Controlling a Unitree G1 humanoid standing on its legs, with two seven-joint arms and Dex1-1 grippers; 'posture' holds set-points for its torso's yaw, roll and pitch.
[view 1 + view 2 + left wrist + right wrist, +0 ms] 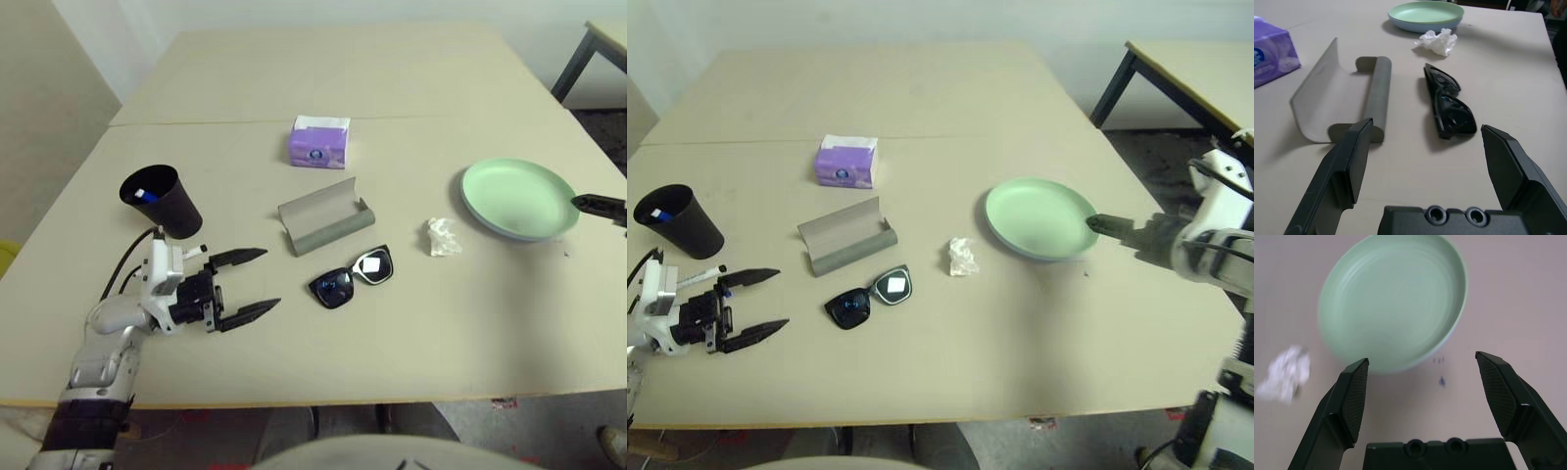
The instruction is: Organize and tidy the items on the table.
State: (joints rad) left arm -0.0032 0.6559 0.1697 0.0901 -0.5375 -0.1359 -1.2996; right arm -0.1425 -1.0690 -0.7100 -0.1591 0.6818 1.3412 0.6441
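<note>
Beige table (294, 333), tissue pack (319, 142), black cup (162, 201)

No legible text

A round blue emblem is printed on the purple plastic tissue pack (318, 144); its wording cannot be read.

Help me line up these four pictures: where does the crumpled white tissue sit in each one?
Left eye view: crumpled white tissue right of centre.
Right eye view: at centre.
Left wrist view: upper middle.
Right wrist view: left edge.
Shared landmark: the green plate right beside it.
</note>
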